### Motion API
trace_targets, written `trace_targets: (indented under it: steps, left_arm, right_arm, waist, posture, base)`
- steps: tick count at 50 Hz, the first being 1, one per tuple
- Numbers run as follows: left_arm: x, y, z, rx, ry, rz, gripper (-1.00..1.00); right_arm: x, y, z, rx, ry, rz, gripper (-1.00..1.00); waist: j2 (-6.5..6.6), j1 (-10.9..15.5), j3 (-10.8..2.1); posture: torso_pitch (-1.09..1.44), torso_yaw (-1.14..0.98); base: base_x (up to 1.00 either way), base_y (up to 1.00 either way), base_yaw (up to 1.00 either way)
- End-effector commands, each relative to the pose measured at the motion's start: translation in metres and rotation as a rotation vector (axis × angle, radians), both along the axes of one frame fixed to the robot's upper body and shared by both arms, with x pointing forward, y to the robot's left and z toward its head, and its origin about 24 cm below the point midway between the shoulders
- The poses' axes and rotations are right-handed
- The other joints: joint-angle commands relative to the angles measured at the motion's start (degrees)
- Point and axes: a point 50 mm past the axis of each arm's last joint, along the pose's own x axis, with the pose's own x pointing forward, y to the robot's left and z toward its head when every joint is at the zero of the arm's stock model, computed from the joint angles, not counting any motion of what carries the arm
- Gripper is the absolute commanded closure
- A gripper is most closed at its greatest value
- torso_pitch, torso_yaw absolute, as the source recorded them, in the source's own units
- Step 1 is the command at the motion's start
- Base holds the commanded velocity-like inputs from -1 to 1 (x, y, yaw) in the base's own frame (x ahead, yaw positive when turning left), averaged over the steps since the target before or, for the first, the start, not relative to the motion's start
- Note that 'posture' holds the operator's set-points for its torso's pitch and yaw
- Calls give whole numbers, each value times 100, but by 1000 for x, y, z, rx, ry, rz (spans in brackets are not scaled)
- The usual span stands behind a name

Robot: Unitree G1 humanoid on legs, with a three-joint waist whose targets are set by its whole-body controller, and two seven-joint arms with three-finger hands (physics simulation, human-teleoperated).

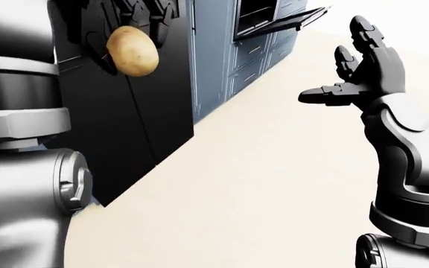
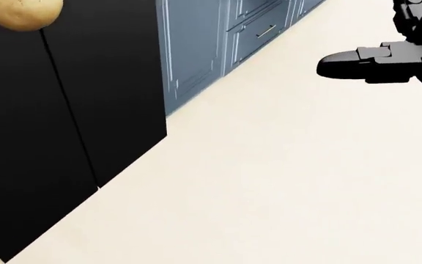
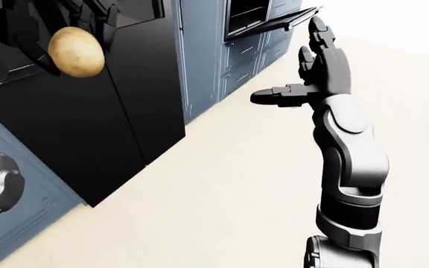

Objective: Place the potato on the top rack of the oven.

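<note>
While raised, left hand [image 1: 136, 17]: dark fingers closed round the potato [image 1: 132, 51], upper left of the left-eye view.
Right hand [image 3: 307, 78]: fingers spread wide, holding nothing.
Oven [image 1: 263, 17]: door hanging open, top of view, well apart from the potato.
Black fridge [image 3: 117, 106]: behind the potato.

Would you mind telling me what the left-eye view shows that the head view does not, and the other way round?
Only the left-eye view shows the open oven door, the left hand whose fingers close round the potato, and the whole raised right hand with its fingers spread. Only the head view shows a cabinet drawer handle plainly. Both show the potato, the tall black appliance, the blue cabinets and the pale floor.
</note>
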Motion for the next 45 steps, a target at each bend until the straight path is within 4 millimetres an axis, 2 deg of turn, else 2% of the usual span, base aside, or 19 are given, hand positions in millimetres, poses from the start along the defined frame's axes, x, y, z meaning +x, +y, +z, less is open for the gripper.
trace_targets:
  steps: [1,2,4,8,12,14,15,17,24,26,28,29,31,33,39,41,43,44,45]
  left_arm:
    - [-12,-1,20,-17,-90,-14,95]
    - [-12,-2,19,-13,-89,-17,95]
    - [-12,-3,20,-8,-91,-20,95]
    - [-12,-3,20,-7,-89,-20,95]
    - [-11,-3,20,-7,-93,-21,96]
    - [-11,-3,20,-7,-92,-21,96]
    - [-11,-3,21,-8,-93,-22,96]
    - [-11,-4,19,-4,-91,-25,96]
    - [-10,-3,16,0,-88,-20,95]
    - [-10,-3,16,-2,-88,-21,95]
    - [-10,-3,15,-5,-86,-21,95]
    - [-10,-4,15,-8,-85,-21,96]
    - [-9,-4,14,-6,-85,-21,96]
    - [-9,-5,17,-5,-87,-23,96]
    - [-11,-6,19,-6,-91,-26,95]
    - [-10,-6,18,-9,-90,-26,96]
    - [-9,-6,16,-5,-88,-26,95]
    - [-9,-5,16,-7,-87,-25,95]
    - [-8,-5,15,-8,-87,-27,95]
  right_arm:
    - [-7,0,21,-11,-106,4,-100]
    - [-7,0,21,-14,-106,2,-100]
    - [-7,0,22,-15,-109,0,-100]
    - [-6,0,21,-21,-107,-5,-100]
    - [-6,0,20,-21,-104,-6,-100]
    - [-6,-1,20,-23,-107,-12,-100]
    - [-6,-1,21,-20,-104,-9,-100]
    - [-6,-1,20,-22,-102,-8,-100]
    - [-6,0,18,-22,-99,-6,-100]
    - [-5,-1,18,-22,-99,-6,-100]
    - [-5,0,18,-22,-98,-5,-100]
    - [-6,0,18,-21,-99,-5,-100]
    - [-6,-1,19,-19,-100,-7,-100]
    - [-6,-1,19,-18,-100,-7,-100]
    - [-6,-2,20,-14,-103,-11,-100]
    - [-6,-2,21,-15,-104,-15,-100]
    - [-5,-3,20,-20,-101,-20,-100]
    - [-5,-3,20,-20,-101,-21,-100]
    - [-5,-3,20,-18,-100,-21,-100]
  waist:
    - [-8,7,-187]
    - [48,-17,-342]
    - [143,-85,-94]
    - [214,-128,20]
    - [22,-87,-114]
    - [-255,-58,-226]
    - [-112,-87,-164]
    - [-178,-65,-128]
    - [116,-153,-138]
    - [272,-207,-199]
    - [555,-241,-290]
    - [494,-188,-261]
    - [615,-219,-52]
    - [562,-143,-148]
    - [322,-51,-140]
    - [184,-24,-204]
    - [-82,-35,-290]
    - [-111,-13,-347]
    - [-87,-56,-144]
  posture:
    - [0,0]
    - [0,0]
    - [0,0]
    - [0,0]
    - [0,0]
    - [0,0]
    - [0,0]
    - [0,0]
    - [0,0]
    - [0,0]
    - [0,0]
    - [0,0]
    - [0,0]
    - [0,0]
    - [0,0]
    - [0,0]
    - [0,0]
    - [0,0]
    - [0,0]
  base:
    - [2,0,0]
    - [27,0,0]
    - [34,0,0]
    - [50,0,0]
    - [56,0,0]
    - [56,0,0]
    - [56,0,0]
    - [57,0,0]
    - [56,0,0]
    - [56,0,0]
    - [56,0,0]
    - [57,0,0]
    - [57,0,0]
    - [57,0,0]
    - [56,0,0]
    - [56,0,0]
    - [56,0,0]
    - [56,0,0]
    - [56,0,0]
